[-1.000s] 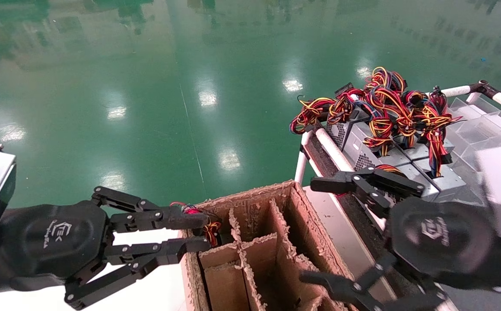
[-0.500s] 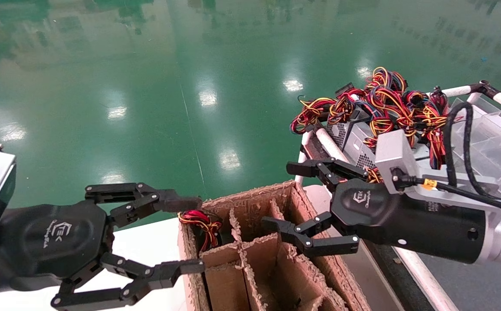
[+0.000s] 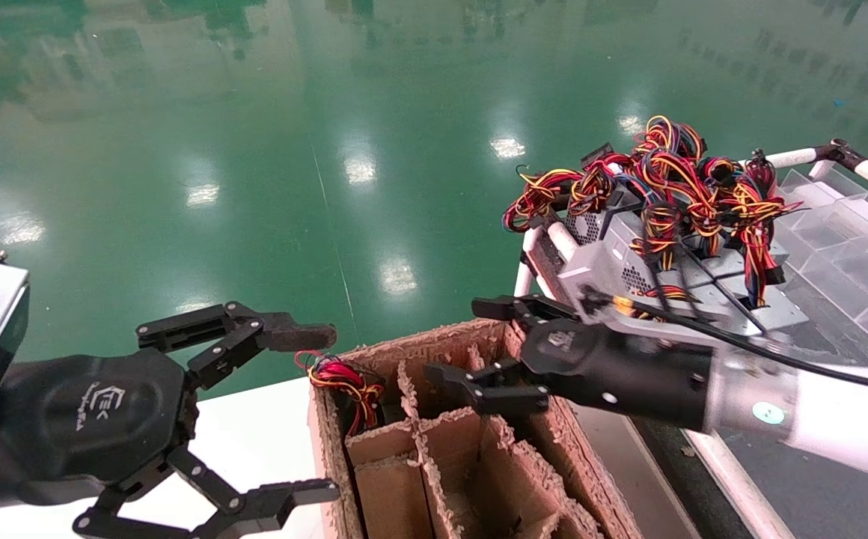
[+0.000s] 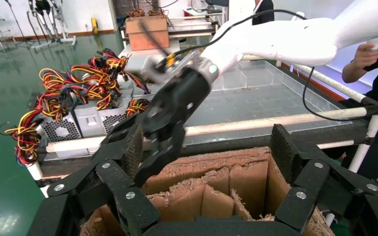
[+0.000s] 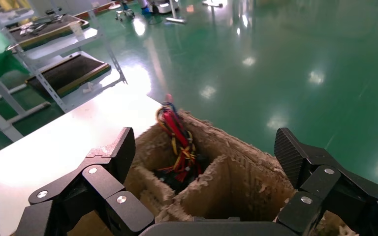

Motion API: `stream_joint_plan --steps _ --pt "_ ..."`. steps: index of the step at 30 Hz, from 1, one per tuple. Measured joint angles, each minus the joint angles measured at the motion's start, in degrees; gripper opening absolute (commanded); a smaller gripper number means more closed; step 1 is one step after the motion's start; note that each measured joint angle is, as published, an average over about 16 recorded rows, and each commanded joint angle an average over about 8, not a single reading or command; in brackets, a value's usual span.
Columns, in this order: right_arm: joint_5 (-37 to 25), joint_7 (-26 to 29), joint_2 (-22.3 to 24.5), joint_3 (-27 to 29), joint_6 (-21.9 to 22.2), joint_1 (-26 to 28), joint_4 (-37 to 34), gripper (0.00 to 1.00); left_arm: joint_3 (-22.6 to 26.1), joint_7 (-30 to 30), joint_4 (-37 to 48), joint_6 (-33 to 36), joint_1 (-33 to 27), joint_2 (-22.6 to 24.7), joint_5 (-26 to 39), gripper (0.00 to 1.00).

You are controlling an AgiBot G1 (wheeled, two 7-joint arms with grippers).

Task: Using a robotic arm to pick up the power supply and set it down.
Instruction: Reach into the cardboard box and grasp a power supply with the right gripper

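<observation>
The power supply sits down in the far-left compartment of the divided cardboard box (image 3: 434, 346). Only its mostly red wire bundle (image 3: 344, 378) sticks out above the rim, and the grey body is hidden. My left gripper (image 3: 314, 412) is wide open just left of the box, with nothing between its fingers. My right gripper (image 3: 471, 344) hovers open over the box's far middle compartments. The right wrist view shows the red bundle (image 5: 177, 137) beyond my open right gripper (image 5: 204, 152). In the left wrist view, my left gripper (image 4: 209, 152) frames the box (image 4: 211, 164), with the right gripper (image 4: 162, 142) above it.
Several other grey power supplies with tangled orange, yellow and blue wires (image 3: 673, 217) lie on a cart at the right, beside clear plastic trays (image 3: 845, 224). The box stands on a white table (image 3: 254, 442). Green floor lies beyond. A person (image 4: 374, 54) stands behind the cart.
My left gripper let go of the red wire bundle and opened wide. The right arm swung left from beside the cart to above the cardboard box.
</observation>
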Motion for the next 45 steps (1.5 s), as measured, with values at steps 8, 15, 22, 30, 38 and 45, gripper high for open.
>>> stream_joint_plan --steps 8,15,22,30,38,45 --pt "-1.36 -1.14 -6.55 -2.48 -2.14 3.97 -10.61 1.00 0.00 -0.01 -0.01 0.00 0.00 0.00 0.00 1.00" --pt "-1.25 -2.56 -8.94 -3.07 -3.68 5.15 -14.17 1.00 -0.02 -0.02 -0.02 -0.01 0.02 0.00 0.01 1.00" --pt "-2.15 -3.41 -11.36 -3.77 -2.14 4.97 -15.32 1.00 -0.02 -0.01 -0.01 -0.01 0.01 0.00 0.01 1.00" --pt "-3.94 -4.89 -15.70 -5.04 0.49 5.08 -17.64 0.98 0.00 0.00 0.00 0.00 0.00 0.00 0.00 1.00" --pt "-5.07 -7.20 -19.35 -6.11 0.95 5.80 -20.24 0.07 0.03 0.01 0.01 -0.01 -0.01 -0.01 -0.01 1.00" --pt "-5.69 -10.09 -21.41 -6.69 0.97 6.38 -22.16 0.00 0.05 0.02 0.01 -0.01 -0.02 -0.02 -0.03 1.00"
